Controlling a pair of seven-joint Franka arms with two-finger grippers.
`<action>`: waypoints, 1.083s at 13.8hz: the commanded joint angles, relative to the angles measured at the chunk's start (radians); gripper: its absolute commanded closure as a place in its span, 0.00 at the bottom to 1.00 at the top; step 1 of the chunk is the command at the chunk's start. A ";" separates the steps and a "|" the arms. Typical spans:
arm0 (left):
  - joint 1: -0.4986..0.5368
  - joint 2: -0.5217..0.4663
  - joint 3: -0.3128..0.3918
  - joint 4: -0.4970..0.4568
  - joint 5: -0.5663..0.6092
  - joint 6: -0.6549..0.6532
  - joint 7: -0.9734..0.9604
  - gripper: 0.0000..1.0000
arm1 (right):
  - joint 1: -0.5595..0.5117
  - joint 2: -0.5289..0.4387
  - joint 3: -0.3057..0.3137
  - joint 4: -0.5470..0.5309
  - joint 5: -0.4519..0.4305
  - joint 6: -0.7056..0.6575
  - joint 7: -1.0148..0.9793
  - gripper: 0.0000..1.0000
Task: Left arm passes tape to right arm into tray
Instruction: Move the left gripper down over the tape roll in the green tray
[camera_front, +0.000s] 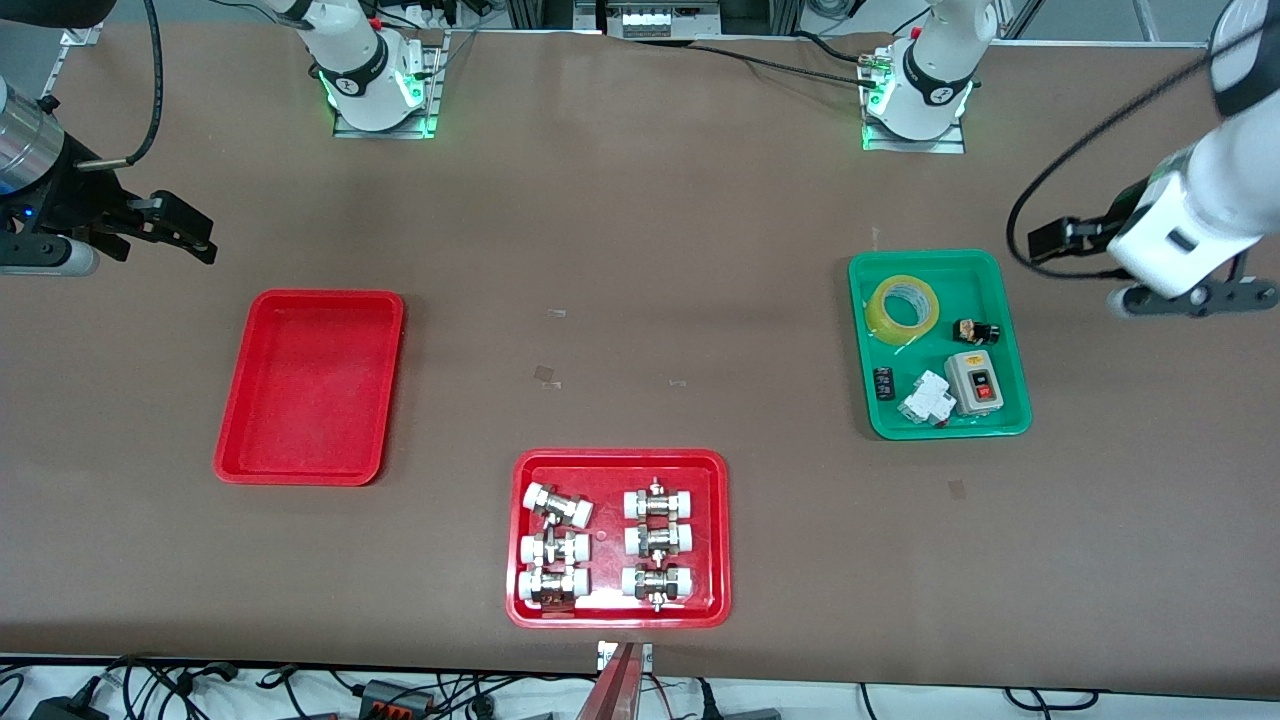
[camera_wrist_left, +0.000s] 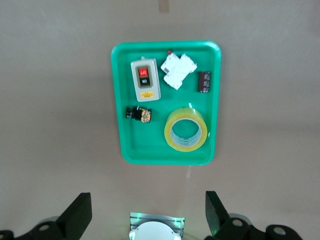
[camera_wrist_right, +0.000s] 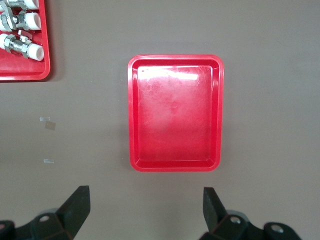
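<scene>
Black fingers (camera_wrist_left: 77, 212) of both arms spread wide, holding nothing.

A high camera faces me across the table (camera_front: 640, 250), looking steeply down; my two bases stand along its top edge. The camera on my left wrist looks straight down on the green tray (camera_wrist_left: 120, 100) from well above, my fingertips (camera_wrist_left: 77, 212) at its lower edge. My right wrist's camera looks down likewise on the plain red tray (camera_wrist_right: 131, 110). The front view shares both: green tray (camera_front: 1005, 300), red tray (camera_front: 235, 430).
</scene>
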 joint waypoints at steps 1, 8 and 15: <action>0.007 0.129 -0.002 -0.029 0.024 0.063 0.013 0.00 | 0.008 0.005 -0.001 0.018 -0.015 -0.020 0.013 0.00; 0.050 0.105 -0.001 -0.670 0.024 0.741 -0.002 0.00 | 0.015 0.005 -0.001 0.017 -0.015 -0.020 0.015 0.00; 0.070 0.105 0.002 -0.709 0.030 0.735 -0.001 0.14 | 0.017 0.005 -0.001 0.017 -0.015 -0.023 0.016 0.00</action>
